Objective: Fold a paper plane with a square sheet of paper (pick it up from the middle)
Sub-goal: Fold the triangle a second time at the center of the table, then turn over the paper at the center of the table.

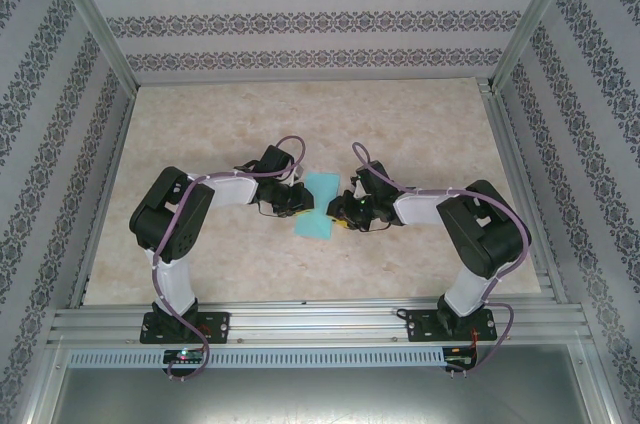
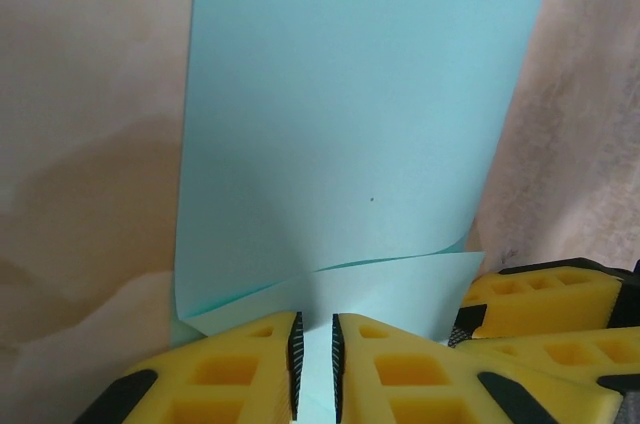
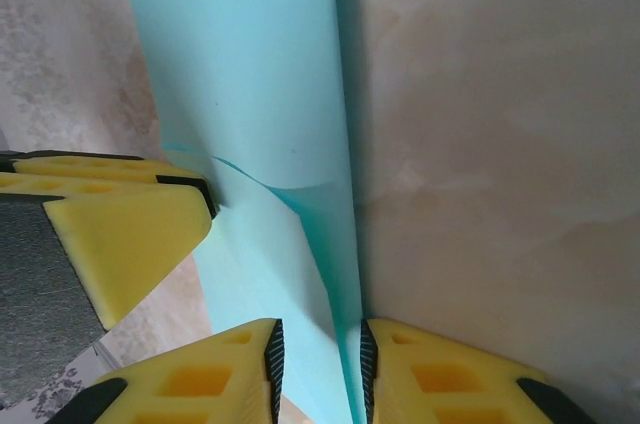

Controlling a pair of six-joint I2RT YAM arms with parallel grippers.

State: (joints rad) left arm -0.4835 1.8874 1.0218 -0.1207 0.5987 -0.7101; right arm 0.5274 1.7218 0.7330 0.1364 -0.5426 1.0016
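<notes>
There is one turquoise sheet of paper (image 1: pixel 322 192) and two robot arms (image 1: pixel 172 219). The paper sits in the middle of the frame, between both sets of fingers. The left fingers (image 2: pixel 250 349) are almost pressed together with paper in the thin gap; I cannot tell if they pinch it. The right fingers (image 3: pixel 235 359) stand a little apart around a paper edge. Patterned walls (image 1: pixel 300 24) stand around the beige surface (image 1: pixel 200 124).
</notes>
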